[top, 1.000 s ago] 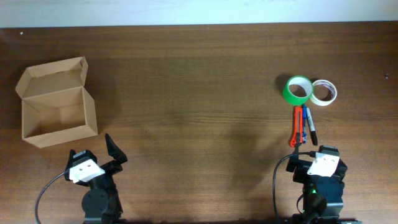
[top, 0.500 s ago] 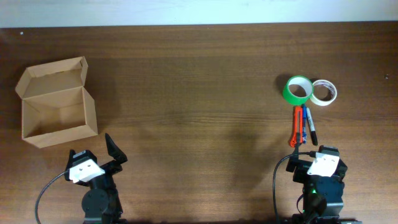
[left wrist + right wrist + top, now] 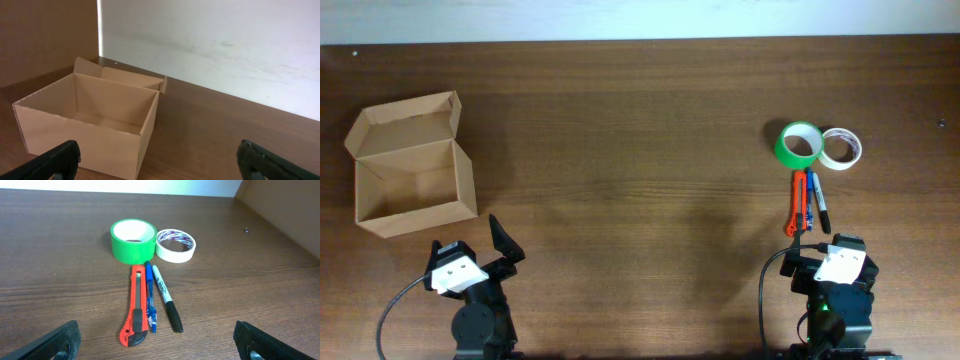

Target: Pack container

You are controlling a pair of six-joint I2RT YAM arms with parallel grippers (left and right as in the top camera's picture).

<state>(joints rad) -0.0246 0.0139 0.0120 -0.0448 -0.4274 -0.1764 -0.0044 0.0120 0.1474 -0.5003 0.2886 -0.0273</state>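
Open tan container (image 3: 415, 216), flap lid raised, sits on the table (image 3: 640, 150) at the left. At the right lie green tape (image 3: 799, 146), white tape (image 3: 841, 148), an orange cutter (image 3: 798, 203), a pen (image 3: 811, 195) and a marker (image 3: 822, 212). At the near edge, left arm (image 3: 470, 290) and right arm (image 3: 832, 290) have their jaws apart.

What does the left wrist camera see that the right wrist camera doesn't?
Only the left wrist view shows the container, a cardboard box standing open with its flap up at the back. Only the right wrist view shows the green tape roll, white tape roll, orange knife, blue pen and black marker, lying close together. Both show the brown wooden table and an open gripper at the bottom edge: the left gripper in one, the right gripper in the other.
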